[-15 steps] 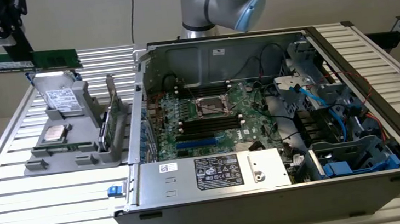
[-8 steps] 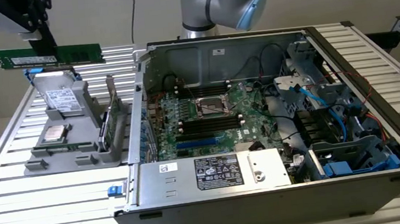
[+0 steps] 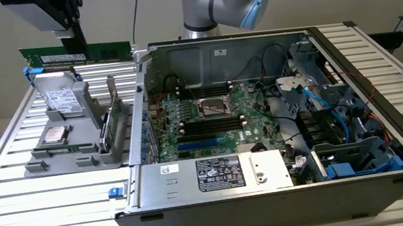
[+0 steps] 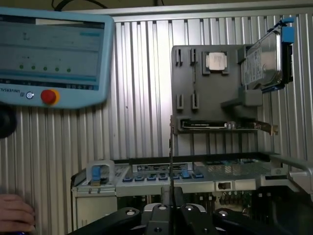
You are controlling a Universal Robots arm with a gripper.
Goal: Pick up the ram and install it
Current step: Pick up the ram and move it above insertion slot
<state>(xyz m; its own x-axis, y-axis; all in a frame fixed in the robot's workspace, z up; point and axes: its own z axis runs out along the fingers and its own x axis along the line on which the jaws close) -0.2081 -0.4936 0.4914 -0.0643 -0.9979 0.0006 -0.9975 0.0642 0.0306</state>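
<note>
the ram (image 3: 111, 51), held only by a pinch at its middle, could tilt or slip in the grip, and a skewed stick would likely miss the narrow memory slots (image 3: 210, 124) on the motherboard (image 3: 171, 139) or catch the side wall of the open computer case (image 3: 142, 91). it hangs level in the air over the far edge of the table (image 3: 16, 192), above the grey parts holder (image 3: 65, 151) and outside the case. the gripper (image 3: 75, 47) has its fingers narrowed onto the ram's two faces, with both ends jutting out past them.
</note>
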